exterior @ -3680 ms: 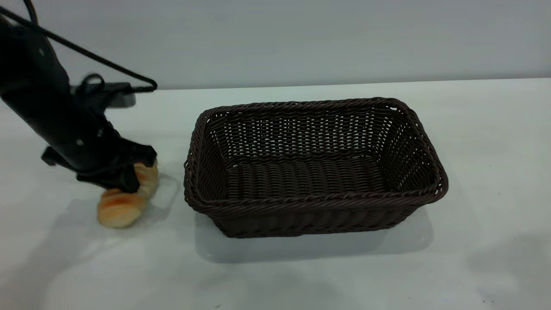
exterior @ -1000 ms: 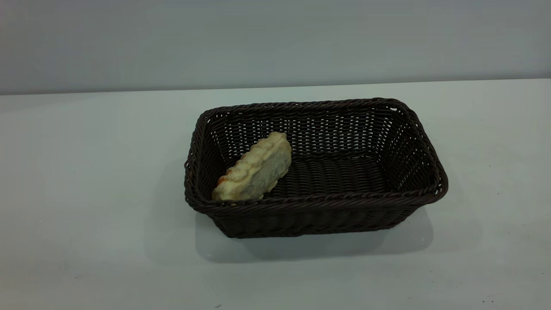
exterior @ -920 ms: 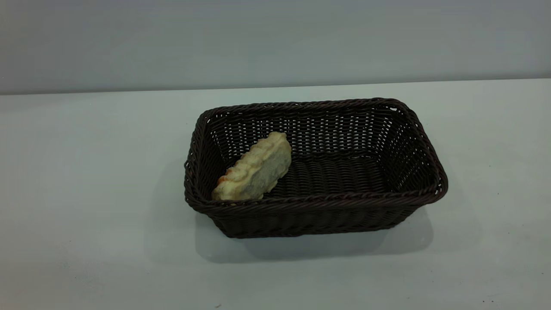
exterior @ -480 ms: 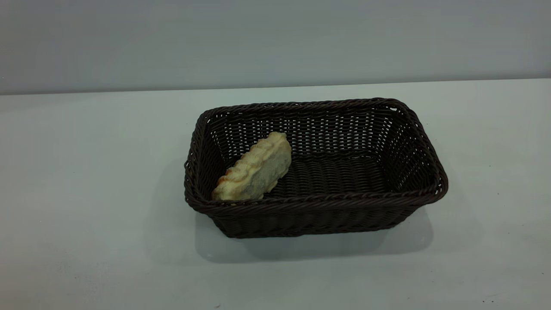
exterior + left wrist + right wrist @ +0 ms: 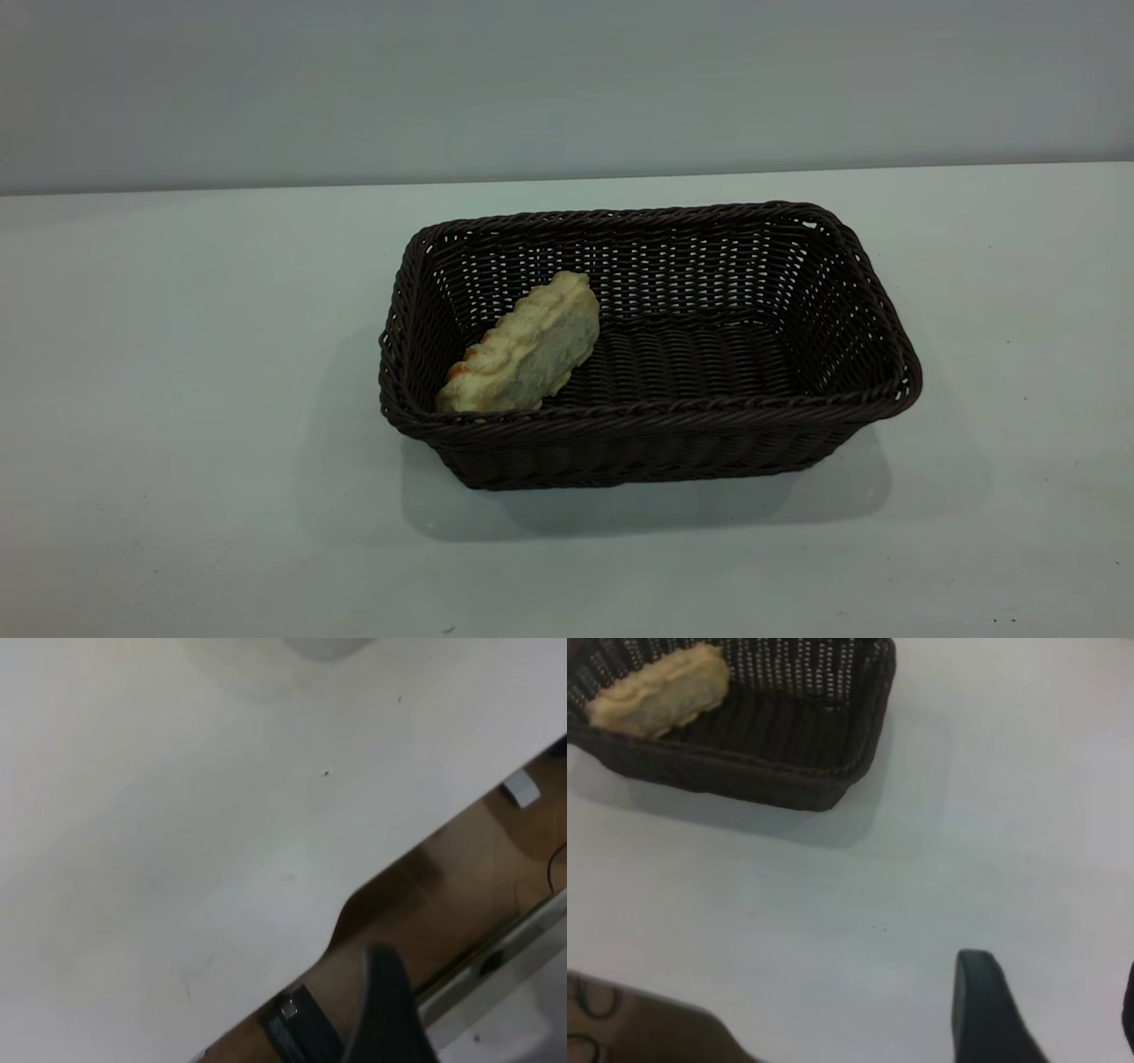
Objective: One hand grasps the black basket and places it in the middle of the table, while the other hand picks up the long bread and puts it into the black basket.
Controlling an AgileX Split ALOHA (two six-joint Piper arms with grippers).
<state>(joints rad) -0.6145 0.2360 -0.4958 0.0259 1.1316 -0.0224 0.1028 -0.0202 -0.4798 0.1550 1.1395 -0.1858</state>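
Jaws: both arms parked off the white matte surface; right jaws spread, holding nothing; left jaws open wide.
Bread: pale oblong bun leans inside the dark woven wicker basket, judged dropped there.

Front overhead view; two wrist close-ups

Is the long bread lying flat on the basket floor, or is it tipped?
Tipped. The long bread leans in the left end of the black basket, pale underside showing, upper end propped toward the back wall.
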